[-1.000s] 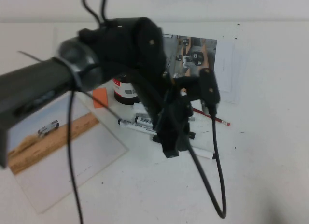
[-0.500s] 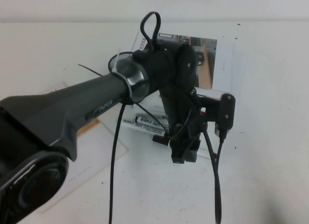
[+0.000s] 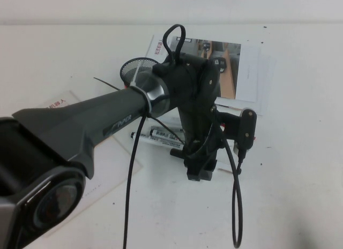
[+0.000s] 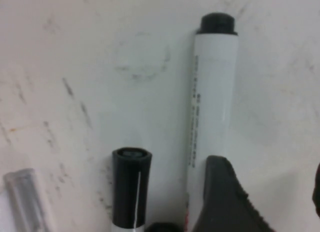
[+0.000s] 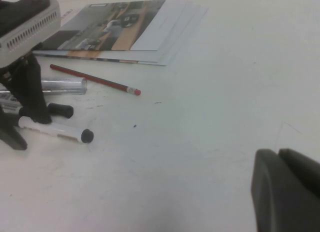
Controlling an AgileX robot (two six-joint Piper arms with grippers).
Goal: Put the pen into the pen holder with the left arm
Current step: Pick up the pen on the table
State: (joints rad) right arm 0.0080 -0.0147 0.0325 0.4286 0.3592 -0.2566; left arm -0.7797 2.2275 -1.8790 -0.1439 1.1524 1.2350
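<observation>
Jaws of the left gripper [image 3: 199, 171] stand parted and empty, pointing straight down at mid-desk [image 3: 289, 195]. One black ridged finger pad [image 4: 225, 197] overlaps the barrel and the other sits off to one side, so I can't tell that they straddle it. Right below lies the pen [image 4: 212, 92], a marker with a printed white barrel and a small black end plug showing, flat on the desk just beside a black-capped labelled white marker [image 4: 131, 187]. It looks light, rigid and smooth, so it could roll; I'd pinch mid-barrel, square across it. Farther on, a clear plastic tube [image 5: 62, 84] and a red pencil [image 5: 95, 79]. Toward the far edge are the round black wire-mesh pen holder [image 3: 136, 69] and a glossy magazine [image 3: 236, 61]. Over by the right edge, the right gripper [image 5: 285, 192] hangs raised with fingers together, holding nothing.
</observation>
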